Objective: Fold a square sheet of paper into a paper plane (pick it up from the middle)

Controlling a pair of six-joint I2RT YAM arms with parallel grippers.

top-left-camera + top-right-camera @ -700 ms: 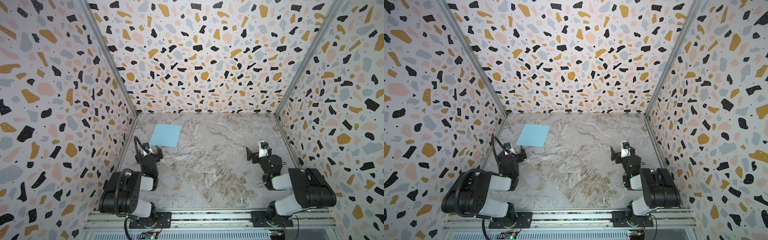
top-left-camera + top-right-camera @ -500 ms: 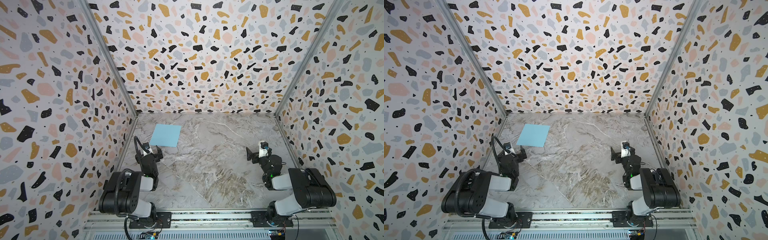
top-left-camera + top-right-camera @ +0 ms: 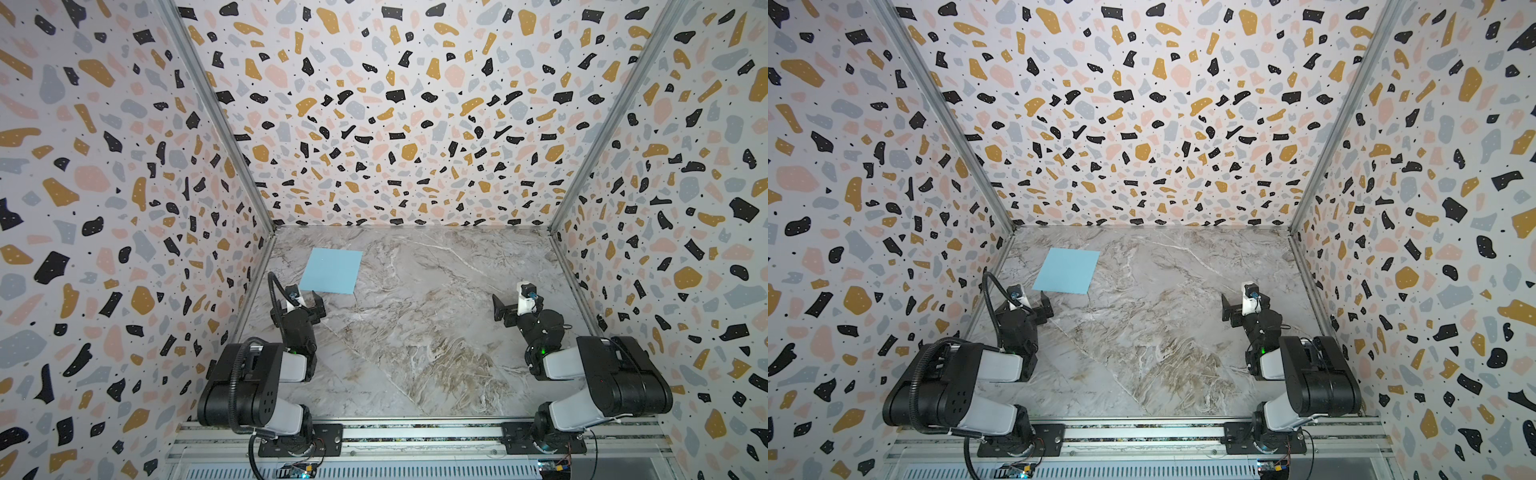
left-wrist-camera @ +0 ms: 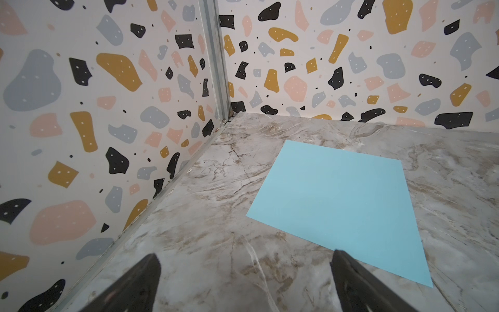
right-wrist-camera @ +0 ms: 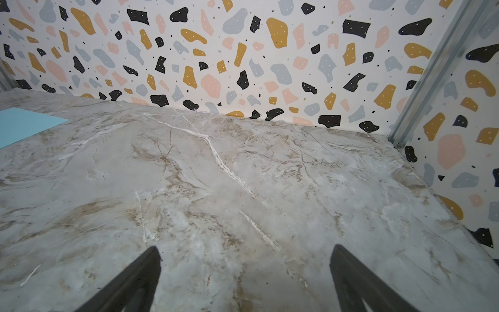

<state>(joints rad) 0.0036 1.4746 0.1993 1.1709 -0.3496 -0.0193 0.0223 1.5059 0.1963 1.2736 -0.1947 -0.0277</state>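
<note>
The square sheet of paper (image 3: pixel 331 271) lies flat and unfolded near the far left corner, just ahead of my left gripper (image 4: pixel 245 255), whose jaws are wide apart and empty. I think I must come down over its middle and pinch softly, so it buckles up. The right gripper (image 5: pixel 244 248), also spread and empty, is well apart from it. The marble-look tabletop (image 3: pixel 415 332) is smooth; terrazzo-patterned walls (image 3: pixel 374 124) close three sides.

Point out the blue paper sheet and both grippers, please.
square sheet of paper (image 3: pixel 331 271), a top view, middle of the sheet.
left gripper (image 4: pixel 245 254), left wrist view, midway between its open fingertips.
right gripper (image 5: pixel 244 247), right wrist view, midway between its open fingertips.
</note>
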